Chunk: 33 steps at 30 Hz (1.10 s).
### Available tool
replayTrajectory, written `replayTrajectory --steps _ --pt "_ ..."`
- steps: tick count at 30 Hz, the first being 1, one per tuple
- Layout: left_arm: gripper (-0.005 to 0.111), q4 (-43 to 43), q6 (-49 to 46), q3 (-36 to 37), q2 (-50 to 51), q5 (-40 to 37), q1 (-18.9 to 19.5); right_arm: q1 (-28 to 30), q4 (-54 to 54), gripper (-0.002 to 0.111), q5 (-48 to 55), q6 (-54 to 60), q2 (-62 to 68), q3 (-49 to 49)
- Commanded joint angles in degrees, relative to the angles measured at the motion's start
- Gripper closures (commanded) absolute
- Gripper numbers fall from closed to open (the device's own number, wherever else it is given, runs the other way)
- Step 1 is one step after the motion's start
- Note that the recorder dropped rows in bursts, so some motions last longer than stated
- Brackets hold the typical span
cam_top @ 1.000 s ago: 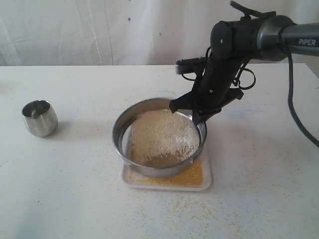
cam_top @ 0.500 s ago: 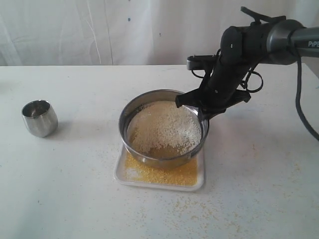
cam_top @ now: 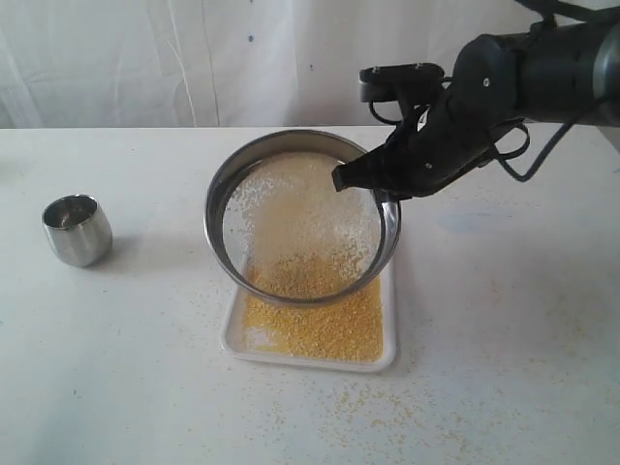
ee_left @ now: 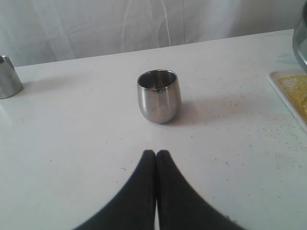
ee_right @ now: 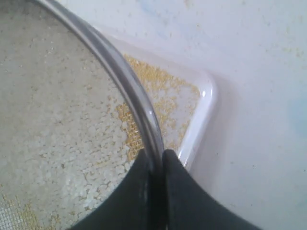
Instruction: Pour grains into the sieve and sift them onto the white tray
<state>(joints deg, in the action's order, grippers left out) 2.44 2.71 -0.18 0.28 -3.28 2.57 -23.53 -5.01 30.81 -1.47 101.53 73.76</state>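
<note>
The sieve [cam_top: 225, 184], a wide steel ring with mesh bottom, hangs tilted above the white tray [cam_top: 310, 351], its far edge raised. My right gripper [cam_top: 373, 191] is shut on the sieve's rim [ee_right: 125, 76], one finger inside and one outside. Pale coarse grains [cam_top: 291, 208] cling to the mesh; yellow fine grains [cam_top: 320, 325] lie in the tray [ee_right: 204, 112] below. My left gripper [ee_left: 156, 154] is shut on nothing, high over the table, pointing at a small steel cup [ee_left: 159, 95].
The small steel cup [cam_top: 77, 229] stands at the left of the table. A second steel object [ee_left: 8, 77] shows at the edge of the left wrist view. Spilled grains [cam_top: 320, 402] are scattered on the table around the tray.
My right gripper has lifted the sieve and tipped it, raising its far side. The fine yellow grains now show more in the tray and at the sieve's lower edge.
</note>
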Motion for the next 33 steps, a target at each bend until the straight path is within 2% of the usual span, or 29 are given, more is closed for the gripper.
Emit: replayTrajectory --steps 1,5,10,20,23,26,27,29,33 --pt "0.107 -0.5 0.0 0.2 -0.3 0.3 0.0 -0.1 -0.3 0.108 -5.2 -0.3 -2.7 -1.7" --pt "0.107 -0.5 0.0 0.2 -0.3 0.3 0.0 0.5 -0.3 0.108 -3.8 -0.3 -0.4 -2.7" --pt "0.107 -0.5 0.0 0.2 -0.3 0.3 0.0 4.5 -3.6 0.108 2.7 -2.1 6.5 0.0" --pt "0.107 -0.5 0.0 0.2 -0.3 0.3 0.0 5.5 -8.3 0.108 2.2 1.5 12.9 2.3" --pt "0.107 -0.5 0.0 0.2 -0.3 0.3 0.0 5.5 -8.1 0.098 3.0 1.9 13.1 2.3" --pt "0.107 -0.5 0.0 0.2 -0.3 0.3 0.0 5.5 -8.1 0.066 4.6 2.9 13.1 2.3" --pt "0.107 -0.5 0.0 0.2 -0.3 0.3 0.0 5.5 -8.1 0.063 5.1 2.9 13.1 2.3" --pt "0.107 -0.5 0.0 0.2 -0.3 0.3 0.0 5.5 -8.2 0.060 8.9 2.8 12.0 2.3" --pt "0.107 -0.5 0.0 0.2 -0.3 0.3 0.0 5.5 -6.3 0.060 26.6 4.7 4.1 3.6"
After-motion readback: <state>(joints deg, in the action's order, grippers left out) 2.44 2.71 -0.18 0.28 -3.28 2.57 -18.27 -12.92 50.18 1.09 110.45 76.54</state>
